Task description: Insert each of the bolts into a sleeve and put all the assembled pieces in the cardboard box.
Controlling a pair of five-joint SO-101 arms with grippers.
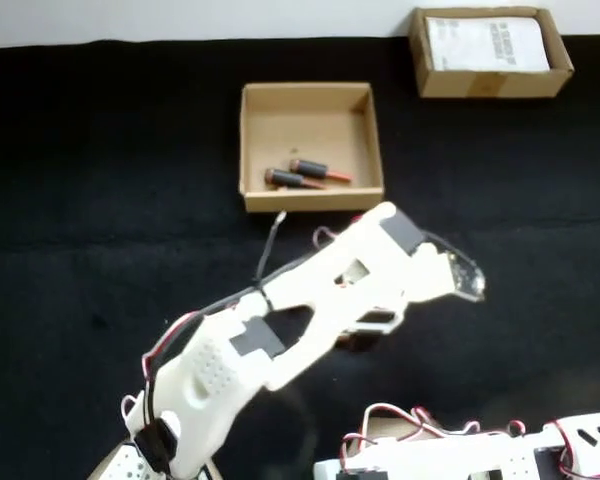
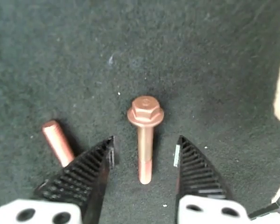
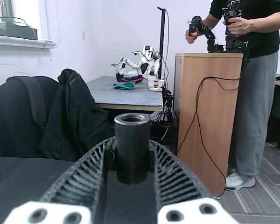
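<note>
Left claw (image 2: 145, 139): open to a moderate width and holding nothing. It is poised low over the black tabletop (image 1: 100, 200), about midway across, between the cardboard box (image 1: 244, 140) and the near edge.

A copper bolt (image 2: 145, 149) lies flat on the tabletop between the two fingers and touches neither. Its long axis runs along the claw's line of reach. The hex head points away from the claw and the plain end sits back in the gap. The fingers therefore stand to either side of the shank, and closing would take it across its width.

A second bolt (image 2: 57, 142) lies just beside the first, outside one finger and partly hidden by it.

Right claw (image 3: 130, 145): closed on a black sleeve (image 3: 132, 148), held upright with the open bore on top. The right arm (image 1: 480, 455) lies along the near edge toward the right corner.

Cardboard box: stands toward the far edge, middle. Two assembled pieces (image 1: 298, 180) lie inside against its near wall.

Assessment: the left arm (image 1: 310, 300) is plainly the nearer to the bolt. The step in hand appears to be gripping the shank. The neighbouring bolt is close enough to be nudged.
</note>
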